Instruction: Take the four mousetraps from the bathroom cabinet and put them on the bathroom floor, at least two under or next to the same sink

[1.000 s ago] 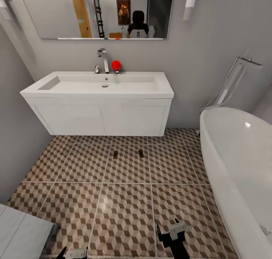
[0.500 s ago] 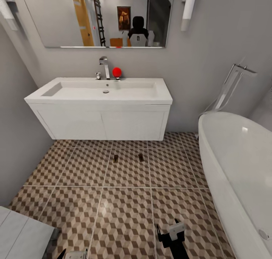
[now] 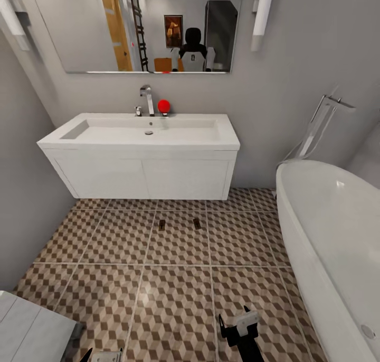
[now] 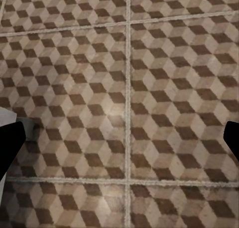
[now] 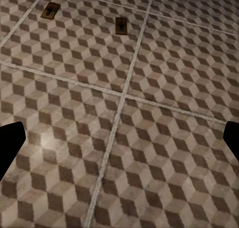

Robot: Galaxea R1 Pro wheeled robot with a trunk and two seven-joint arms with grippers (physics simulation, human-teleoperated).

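Observation:
Two mousetraps lie flat on the bathroom floor (image 3: 174, 298), side by side just in front of the sink (image 3: 142, 161): one (image 3: 162, 224) to the left, the other (image 3: 197, 223) to the right. The right wrist view shows both, one mousetrap (image 5: 51, 10) and the other mousetrap (image 5: 120, 26), well ahead of my right gripper (image 5: 119, 143), which is open and holds nothing. Low in the head view that right gripper (image 3: 240, 325) hangs over the tiles. My left gripper (image 4: 119, 143) is open over bare patterned floor (image 4: 124, 88). The cabinet is in view.
A white oval bathtub (image 3: 327, 230) with a tall chrome tap (image 3: 322, 121) fills the right side. A grey wall closes the left. A pale flat-topped unit (image 3: 31, 330) juts in at the near left. A red ball (image 3: 164, 105) sits by the sink's faucet (image 3: 146, 99).
The whole picture has shifted: the sink and mirror sit lower and look slightly smaller, so the camera has moved. The mousetraps and both grippers keep their places.

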